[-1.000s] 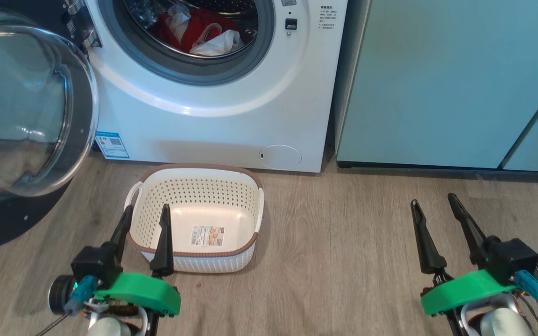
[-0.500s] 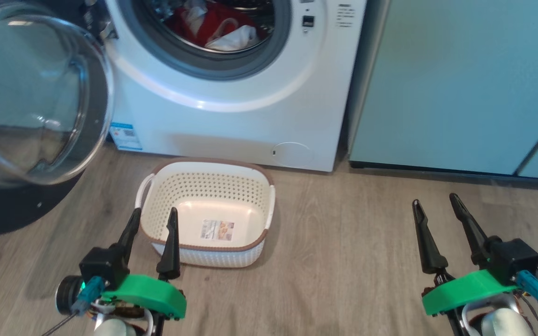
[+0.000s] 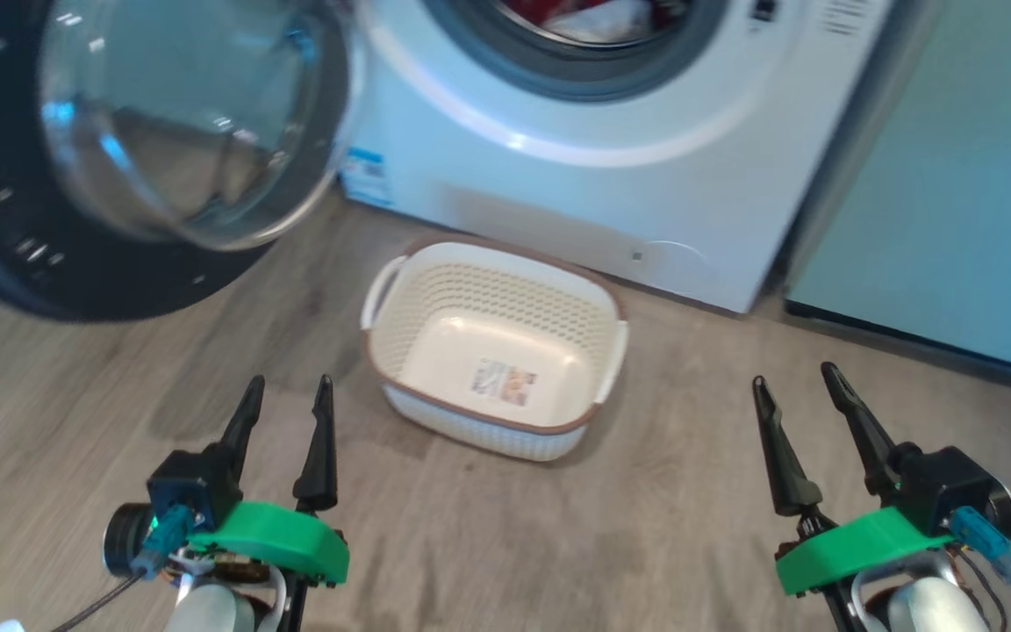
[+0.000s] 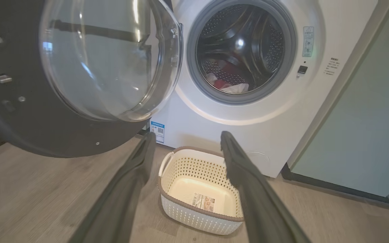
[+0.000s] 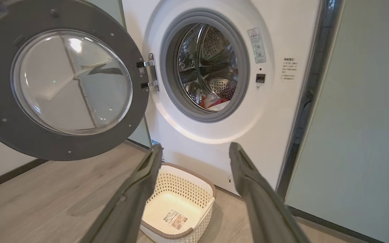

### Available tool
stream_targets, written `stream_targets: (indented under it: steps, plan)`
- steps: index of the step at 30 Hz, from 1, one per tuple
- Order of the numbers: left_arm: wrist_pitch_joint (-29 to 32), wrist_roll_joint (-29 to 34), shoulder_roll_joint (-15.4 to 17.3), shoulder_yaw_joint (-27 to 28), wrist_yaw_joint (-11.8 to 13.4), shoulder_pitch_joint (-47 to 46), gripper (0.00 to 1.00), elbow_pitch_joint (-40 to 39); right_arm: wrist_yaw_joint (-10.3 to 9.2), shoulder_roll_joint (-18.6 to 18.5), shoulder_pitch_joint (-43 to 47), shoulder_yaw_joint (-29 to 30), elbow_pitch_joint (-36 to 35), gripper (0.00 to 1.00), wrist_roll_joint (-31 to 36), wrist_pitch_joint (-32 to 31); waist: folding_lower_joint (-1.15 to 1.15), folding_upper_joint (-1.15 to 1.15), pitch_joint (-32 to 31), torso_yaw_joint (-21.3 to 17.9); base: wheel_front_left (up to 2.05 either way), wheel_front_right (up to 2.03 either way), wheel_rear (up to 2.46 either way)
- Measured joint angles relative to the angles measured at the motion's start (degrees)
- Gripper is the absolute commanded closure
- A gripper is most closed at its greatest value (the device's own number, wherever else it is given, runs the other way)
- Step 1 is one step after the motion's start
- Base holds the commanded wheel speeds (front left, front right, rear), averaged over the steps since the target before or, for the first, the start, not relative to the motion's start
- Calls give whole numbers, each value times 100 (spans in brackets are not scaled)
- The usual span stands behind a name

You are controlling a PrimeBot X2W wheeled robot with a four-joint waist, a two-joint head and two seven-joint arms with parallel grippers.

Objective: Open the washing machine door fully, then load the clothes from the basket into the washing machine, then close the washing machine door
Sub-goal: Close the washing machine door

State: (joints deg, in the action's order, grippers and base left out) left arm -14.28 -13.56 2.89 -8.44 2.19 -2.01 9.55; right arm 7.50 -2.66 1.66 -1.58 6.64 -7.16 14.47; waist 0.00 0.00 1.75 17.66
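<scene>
1 basket point(image 3: 488, 294), 1 door point(image 3: 190, 132), 2 spread grippers point(image 3: 290, 384) point(image 3: 794, 375).

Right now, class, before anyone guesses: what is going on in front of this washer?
Nothing is being handled. The door hangs wide open, the clothes lie in the drum, and the basket sits empty on the floor before the washer. Both arms' jaws stand open and empty, back from the basket. Closing the door is what's left.
</scene>
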Motion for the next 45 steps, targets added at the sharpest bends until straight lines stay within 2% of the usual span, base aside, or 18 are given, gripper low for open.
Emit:
stream_targets:
  steps: [9,13,25,45]
  plan:
    - [0,99,-1,204,-16,25,0,-82,0,-1,-24,-205,29,0,-215,0,0,0,-83,1020,0,0,0]
    - [-1,96,0,445,60,178,0,-365,0,1,-293,-548,140,0,-207,0,0,0,-61,1273,0,0,0]
    - [-1,44,-3,669,257,370,0,-735,0,-7,-850,-1007,539,0,-199,0,0,0,61,1342,0,0,0]
    - [-1,44,-3,664,289,427,0,-765,0,-7,-875,-867,564,0,-212,0,0,0,-50,1282,0,0,0]
